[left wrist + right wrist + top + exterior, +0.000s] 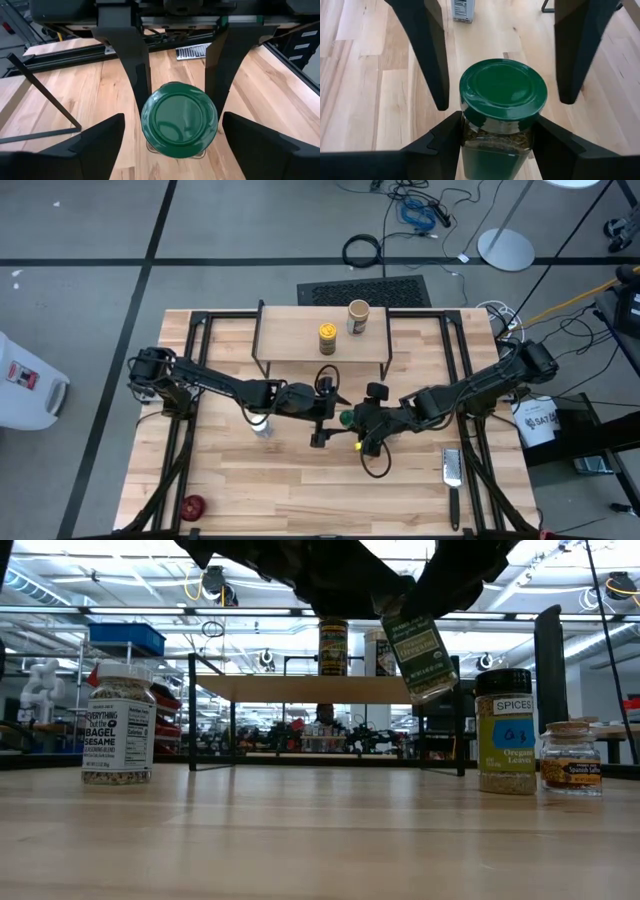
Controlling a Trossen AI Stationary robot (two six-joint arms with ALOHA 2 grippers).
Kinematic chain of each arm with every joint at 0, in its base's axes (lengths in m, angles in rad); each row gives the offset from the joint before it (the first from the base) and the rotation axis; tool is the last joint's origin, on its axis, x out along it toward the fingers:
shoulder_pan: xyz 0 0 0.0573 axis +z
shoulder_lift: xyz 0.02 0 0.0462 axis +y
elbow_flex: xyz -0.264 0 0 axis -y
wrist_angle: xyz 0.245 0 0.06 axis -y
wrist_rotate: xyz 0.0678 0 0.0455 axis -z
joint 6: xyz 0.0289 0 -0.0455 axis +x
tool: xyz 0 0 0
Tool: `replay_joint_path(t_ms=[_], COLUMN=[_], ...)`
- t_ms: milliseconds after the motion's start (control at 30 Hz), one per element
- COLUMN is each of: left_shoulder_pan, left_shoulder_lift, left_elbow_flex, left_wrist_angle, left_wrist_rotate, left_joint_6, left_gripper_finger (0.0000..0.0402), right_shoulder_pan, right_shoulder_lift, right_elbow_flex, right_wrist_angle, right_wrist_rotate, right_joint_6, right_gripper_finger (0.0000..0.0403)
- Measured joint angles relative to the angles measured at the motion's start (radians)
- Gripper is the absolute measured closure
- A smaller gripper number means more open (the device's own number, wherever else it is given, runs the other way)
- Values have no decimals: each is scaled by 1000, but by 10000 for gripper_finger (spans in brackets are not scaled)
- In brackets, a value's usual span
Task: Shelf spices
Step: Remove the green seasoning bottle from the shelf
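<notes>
The green-lidded jar hung tilted above the table, near the middle of the board and just in front of the shelf; my right gripper was clamped on its glass body just under the lid, and in the low view the jar leaned, clear of the wood below it; my left gripper faced it from the other side, its fingers spread wide on either side of the green lid without touching it; the two arms met nose to nose over the centre of the table.

The yellow jar and the tan jar stood upright on the shelf's plank, near each other; the white-capped jar stood on the table just beside my left arm, and the low view showed it as a sesame blend standing upright; the dark-lidded jar stood upright on the table, with a small cork-topped jar just beside it.

Further out, a metal grater lay flat near the right front edge; a small red round object lay near the left front corner.
</notes>
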Motion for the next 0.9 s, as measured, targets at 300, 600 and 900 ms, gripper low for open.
replay_joint_path(t_ms=[300,600,900], left_shoulder_pan=[-1,-1,-2], left_shoulder_lift=[21,21,21], left_elbow_flex=[0,0,0], left_wrist_angle=[24,48,46], left_wrist_rotate=[9,10,10], left_joint_6=[24,26,40], left_gripper_finger=[109,175,191], right_shoulder_pan=[0,0,0], right_shoulder_lift=[0,-1,-1], right_elbow_flex=[0,0,0], right_wrist_angle=[0,0,-2], right_wrist_rotate=[0,0,0], right_joint_6=[-3,-3,0], right_gripper_finger=[210,210,208])
